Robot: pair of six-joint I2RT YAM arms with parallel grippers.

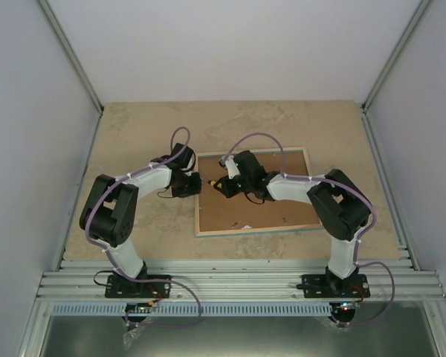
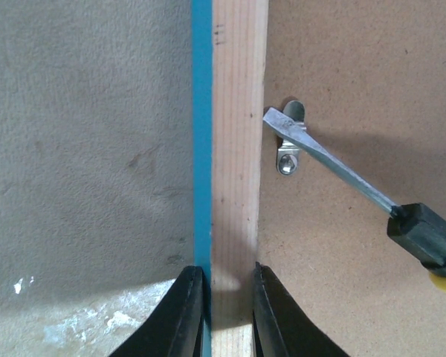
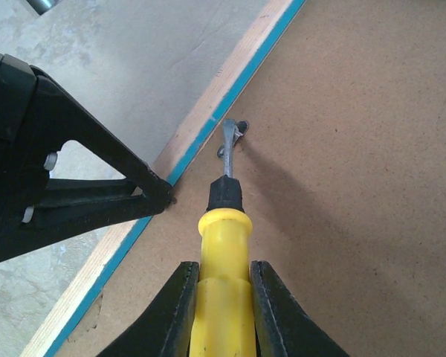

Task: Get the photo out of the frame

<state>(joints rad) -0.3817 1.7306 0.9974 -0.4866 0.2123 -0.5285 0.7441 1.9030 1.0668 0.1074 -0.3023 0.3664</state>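
Right gripper [image 3: 223, 269] is clenched on the yellow handle of a screwdriver [image 3: 224, 223], and the flat tip sits right on the little metal tab [image 2: 288, 149] at the inner edge of the wooden rail, upper middle of the left wrist view. Left gripper [image 2: 224, 271] is pinching that same rail of the frame [image 2: 238, 82] at the bottom of that view, one finger on the turquoise outer side and one on the inner side. The frame lies face down on the bench [image 2: 82, 149], middle of the top view, with the brown backing board [image 3: 357, 186] facing up. So the photo isn't visible at all, and my guess is it's under the board. What worries me: the blade is thin and comes in at a shallow angle, so it could skate off the tab and gouge the board. It could also lever the frame sideways if the pinch on that narrow rail slips.
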